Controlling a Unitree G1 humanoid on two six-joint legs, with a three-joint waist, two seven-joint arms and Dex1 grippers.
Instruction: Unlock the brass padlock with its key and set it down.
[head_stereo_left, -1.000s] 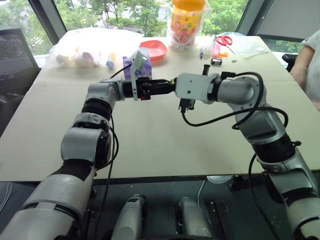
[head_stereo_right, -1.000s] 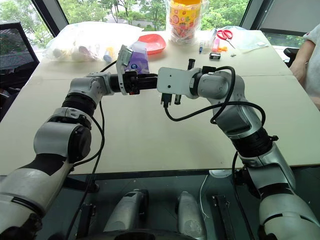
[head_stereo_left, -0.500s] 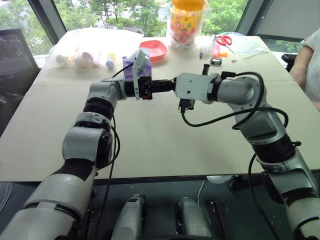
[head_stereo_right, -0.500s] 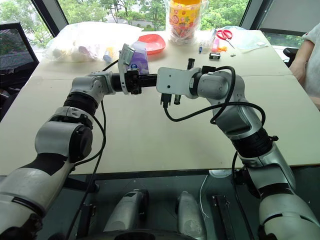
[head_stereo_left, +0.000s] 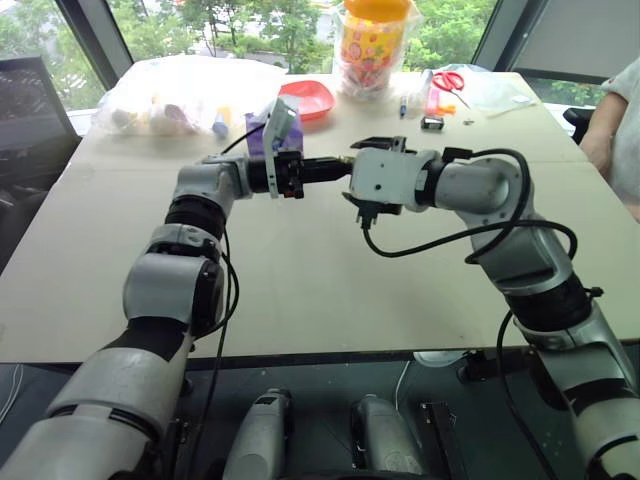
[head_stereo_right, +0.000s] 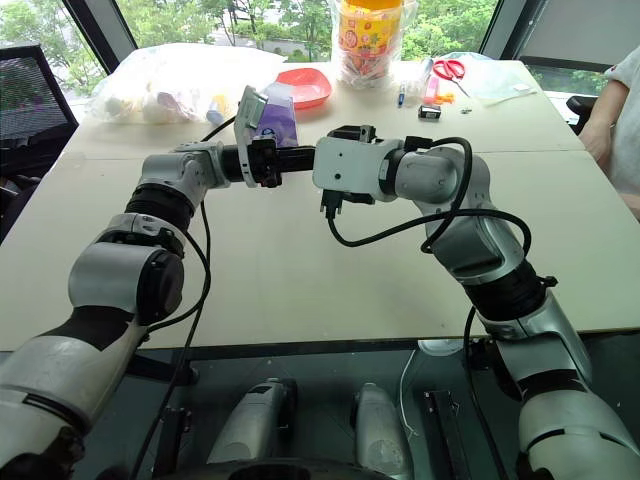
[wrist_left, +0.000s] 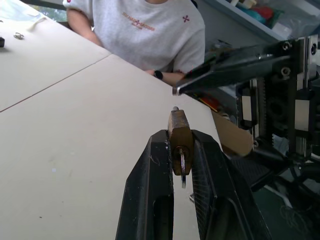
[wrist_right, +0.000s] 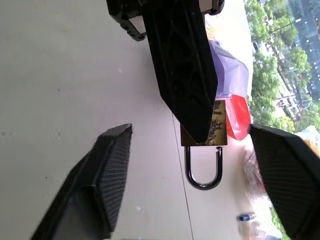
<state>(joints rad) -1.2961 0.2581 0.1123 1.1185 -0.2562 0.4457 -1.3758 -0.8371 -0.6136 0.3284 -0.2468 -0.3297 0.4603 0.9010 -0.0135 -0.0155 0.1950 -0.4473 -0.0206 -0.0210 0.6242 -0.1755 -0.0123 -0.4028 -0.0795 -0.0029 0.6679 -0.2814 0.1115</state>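
brass padlock (wrist_left: 179, 135) pinched in left end effector (wrist_left: 181, 150), shackle out

The brass padlock (wrist_left: 179, 141) sits between the left gripper's (wrist_left: 180, 150) jaws, above the table (wrist_left: 75, 130).

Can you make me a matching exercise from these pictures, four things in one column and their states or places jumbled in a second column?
Things:
1. brass padlock
2. right gripper
3. red dish
4. scissors

States or places:
A. lying on the table's far side, near the patterned jar
B. fingers spread wide apart
C. clamped between the left gripper's fingers, shackle open
D. resting behind the purple pack

Pairs: 1-C, 2-B, 3-D, 4-A
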